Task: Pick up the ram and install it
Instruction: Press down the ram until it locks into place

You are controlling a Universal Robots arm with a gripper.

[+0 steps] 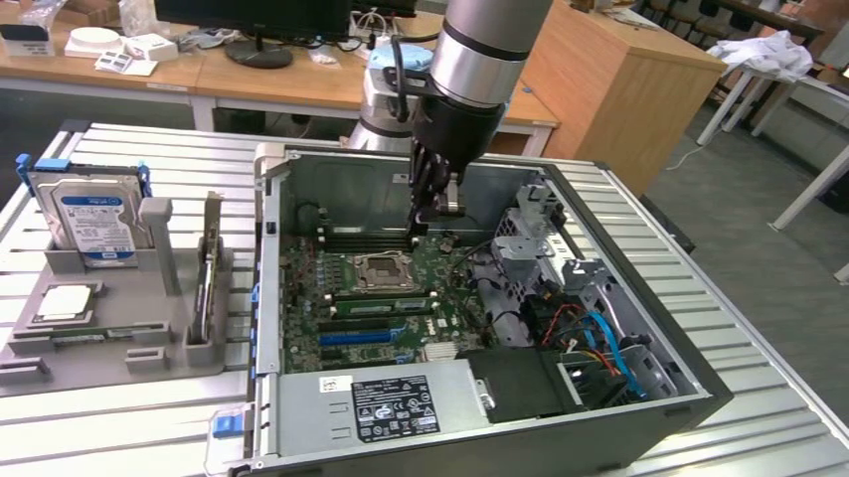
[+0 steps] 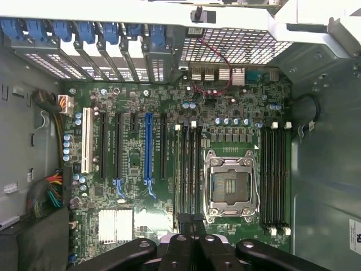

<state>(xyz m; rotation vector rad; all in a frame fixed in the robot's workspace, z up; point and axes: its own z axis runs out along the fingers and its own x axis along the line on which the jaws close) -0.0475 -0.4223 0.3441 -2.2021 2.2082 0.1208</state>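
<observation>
My gripper [image 1: 431,221] hangs inside the open computer case [image 1: 272,298], a little above the motherboard [image 1: 318,298], with its fingers shut. In the wrist view the gripper [image 2: 192,228] sits in line with the memory slots [image 2: 188,169] beside the empty processor socket [image 2: 231,186], and I make out nothing held between the fingers. A long thin stick that looks like the ram [image 1: 209,260] stands on edge in the grey holder [image 1: 119,348] at the exterior view's left, well away from the gripper.
The holder also carries a hard drive [image 1: 90,221] and a square silver chip [image 1: 64,303]. Inside the case are a power supply [image 1: 385,402], a drive cage with coloured cables [image 1: 597,343], a second set of memory slots [image 2: 275,175] and a blue long slot [image 2: 148,147].
</observation>
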